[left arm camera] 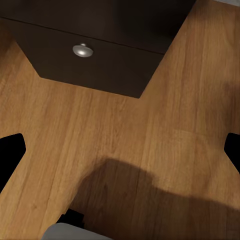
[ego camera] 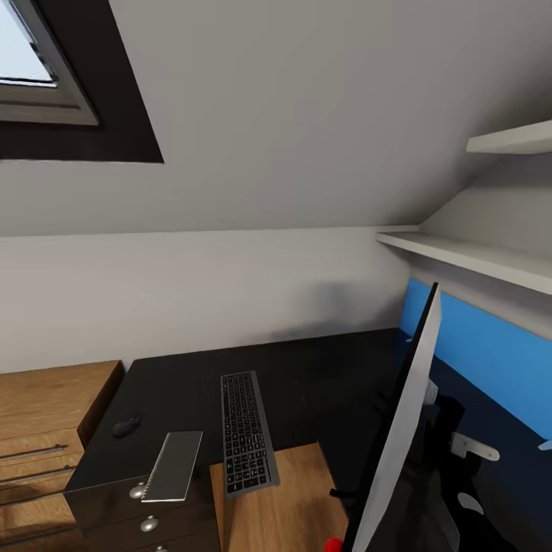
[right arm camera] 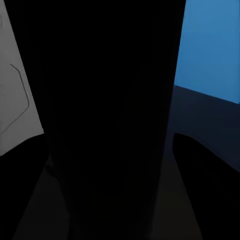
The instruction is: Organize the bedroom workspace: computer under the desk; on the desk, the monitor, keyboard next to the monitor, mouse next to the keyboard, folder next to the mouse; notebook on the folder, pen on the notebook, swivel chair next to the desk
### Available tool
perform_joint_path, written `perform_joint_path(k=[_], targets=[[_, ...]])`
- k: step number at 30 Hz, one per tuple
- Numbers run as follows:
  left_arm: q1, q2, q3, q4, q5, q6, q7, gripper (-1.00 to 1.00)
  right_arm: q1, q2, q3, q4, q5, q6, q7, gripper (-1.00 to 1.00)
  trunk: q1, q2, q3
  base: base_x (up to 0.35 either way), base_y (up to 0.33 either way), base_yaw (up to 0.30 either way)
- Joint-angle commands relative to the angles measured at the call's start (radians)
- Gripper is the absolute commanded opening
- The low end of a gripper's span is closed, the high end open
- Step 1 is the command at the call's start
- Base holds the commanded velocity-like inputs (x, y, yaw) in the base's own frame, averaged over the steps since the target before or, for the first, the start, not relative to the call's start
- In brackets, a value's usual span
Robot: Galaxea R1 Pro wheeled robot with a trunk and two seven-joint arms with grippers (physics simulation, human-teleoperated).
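- Currently the monitor (ego camera: 406,429) sits edge-on at the head view's right, tilted and lifted off the desk (ego camera: 307,376); likely the right gripper is carrying it to its spot.
- Right wrist view: a broad dark slab runs between the two finger silhouettes, blue wall panel (right arm camera: 210,45) beyond. Looks clamped on the monitor, but I can't confirm contact.
- Left wrist view: both fingertips (left arm camera: 11,152) spread wide, nothing between them. Beyond them is wood floor (left arm camera: 150,125) and the desk's drawer unit (left arm camera: 100,60).
- Count on desk: one keyboard (ego camera: 245,431), overhanging the front edge; one mouse (ego camera: 126,426); one grey flat panel (ego camera: 173,466) at the corner, can't identify it.
- Drawer knobs: three in head view.
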State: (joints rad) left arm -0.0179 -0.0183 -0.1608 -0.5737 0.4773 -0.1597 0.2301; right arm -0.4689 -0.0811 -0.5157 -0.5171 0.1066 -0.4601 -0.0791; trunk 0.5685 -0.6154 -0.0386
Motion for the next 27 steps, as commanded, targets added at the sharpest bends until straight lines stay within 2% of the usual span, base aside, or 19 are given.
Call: perform_joint_path(k=[1,19,27], targets=[[-0.001,0.001,-0.008,0.000,0.010,-0.005,0.008,1.00,-0.002,0.000,0.000,-0.001,0.010,-0.003,-0.005,-1.00,0.000,-0.002,-0.002,0.000,0.000,0.000],[-0.001,0.001,-0.008,0.000,0.010,-0.006,0.008,1.00,-0.002,0.002,-0.002,-0.001,0.007,0.000,-0.007,-1.00,0.000,-0.002,-0.002,-0.003,0.000,0.000],[-0.001,0.001,-0.008,0.000,0.010,-0.006,0.008,1.00,-0.001,0.002,-0.003,-0.001,0.007,-0.002,-0.007,-1.00,0.000,-0.002,-0.002,-0.192,0.000,0.000]])
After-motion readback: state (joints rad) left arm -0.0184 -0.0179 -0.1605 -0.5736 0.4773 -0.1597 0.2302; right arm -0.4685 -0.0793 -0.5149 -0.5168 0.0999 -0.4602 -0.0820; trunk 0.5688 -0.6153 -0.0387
